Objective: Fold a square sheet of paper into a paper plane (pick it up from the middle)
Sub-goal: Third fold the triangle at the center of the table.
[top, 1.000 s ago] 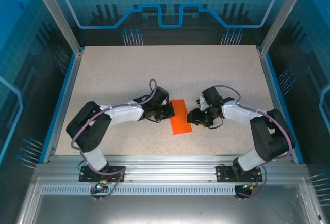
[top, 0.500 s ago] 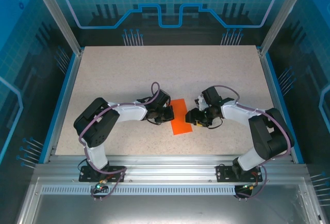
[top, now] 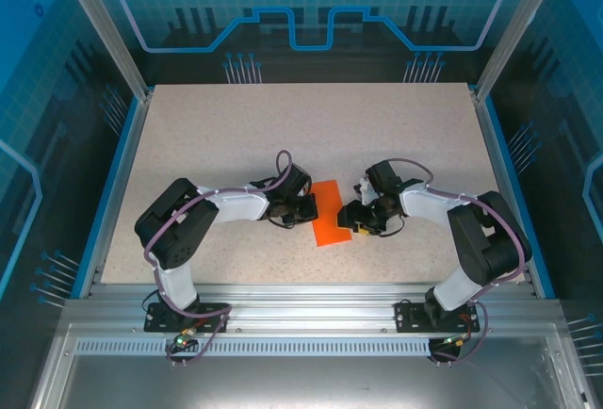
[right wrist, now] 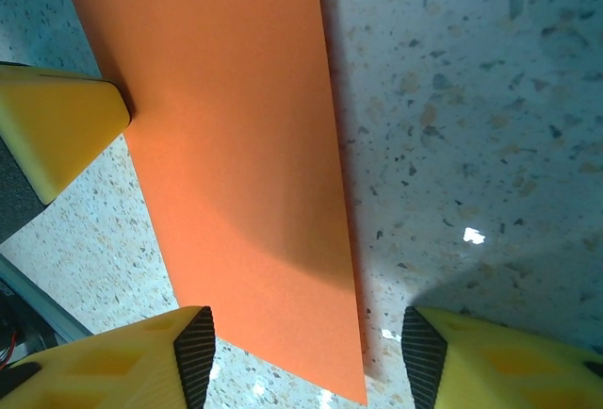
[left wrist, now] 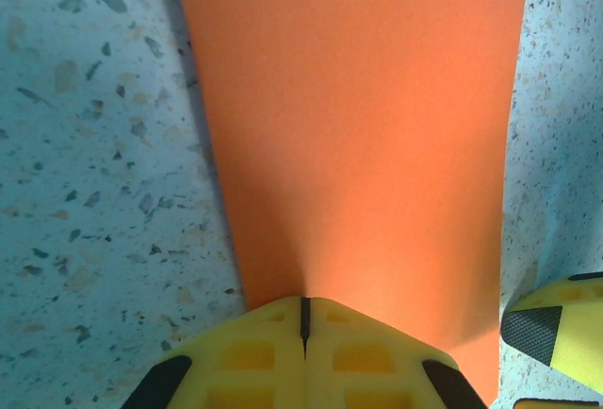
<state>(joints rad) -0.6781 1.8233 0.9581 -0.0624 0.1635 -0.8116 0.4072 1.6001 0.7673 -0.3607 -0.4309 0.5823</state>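
Top view: thin bright orange sheet of paper (top: 330, 213), folded to a strip, flat on speckled table (top: 236, 136) toward 6 o'clock, left gripper (top: 307, 207) at its 9 o'clock edge, right gripper (top: 351, 220) at 3. Left wrist: jaws fully closed, tips on the strip's edge, pinch uncertain. Right wrist: jaws half apart, empty, astride the strip's 6 o'clock corner; best pin firmly, then crease slowly.

A speckled tabletop (top: 236, 136) sits inside blue patterned walls (top: 311, 13).
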